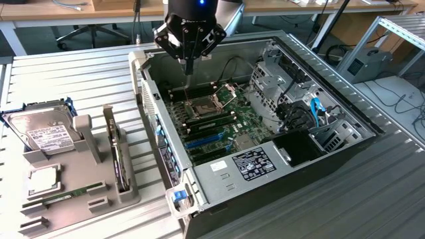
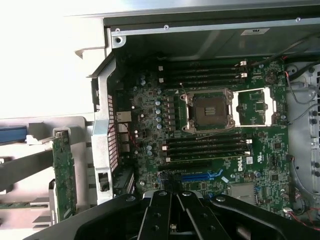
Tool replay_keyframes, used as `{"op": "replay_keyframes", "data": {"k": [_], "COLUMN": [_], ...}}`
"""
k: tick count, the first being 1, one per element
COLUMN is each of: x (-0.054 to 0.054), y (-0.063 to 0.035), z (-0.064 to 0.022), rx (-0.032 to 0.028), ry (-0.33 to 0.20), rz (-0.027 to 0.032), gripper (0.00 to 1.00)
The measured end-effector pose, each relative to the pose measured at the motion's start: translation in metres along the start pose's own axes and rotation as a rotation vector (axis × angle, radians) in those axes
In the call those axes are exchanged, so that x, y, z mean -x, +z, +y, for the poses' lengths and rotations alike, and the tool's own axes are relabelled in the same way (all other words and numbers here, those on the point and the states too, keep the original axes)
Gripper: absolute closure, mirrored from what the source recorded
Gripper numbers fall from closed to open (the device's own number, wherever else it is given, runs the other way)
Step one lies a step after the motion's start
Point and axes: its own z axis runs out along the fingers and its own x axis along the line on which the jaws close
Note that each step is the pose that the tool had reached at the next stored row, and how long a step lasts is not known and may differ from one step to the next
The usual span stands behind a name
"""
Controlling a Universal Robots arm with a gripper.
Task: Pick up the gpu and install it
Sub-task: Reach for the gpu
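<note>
The gpu (image 1: pixel 117 149) stands on its edge in a slot of the grey holder (image 1: pixel 83 172), at the exterior view's left of the open computer case (image 1: pixel 153 99). In the wrist view the gpu (image 2: pixel 64 175) shows as a narrow green board beside the case's rear wall. My gripper (image 1: pixel 188 67) hangs over the far end of the case, above the motherboard (image 1: pixel 212 119), well away from the gpu. Its fingers (image 2: pixel 165 215) are pressed together, shut, with nothing between them.
The holder also carries a silver hard drive (image 1: pixel 43 132), a processor chip (image 1: pixel 43 180) and a slim RAM stick (image 1: pixel 66 195). Inside the case are an open CPU socket (image 2: pixel 210 111), a blue expansion slot (image 2: pixel 200 176), cables (image 1: pixel 315 112) and a power supply (image 1: pixel 252 163).
</note>
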Motion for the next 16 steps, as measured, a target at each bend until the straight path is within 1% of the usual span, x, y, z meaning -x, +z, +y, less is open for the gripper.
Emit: {"op": "replay_keyframes", "data": {"k": [16], "x": [-0.0031], "y": [-0.0001], "z": [-0.0002], "rx": [0.0000], "ry": [0.000], "rz": [0.0000], "gripper": [0.89]}}
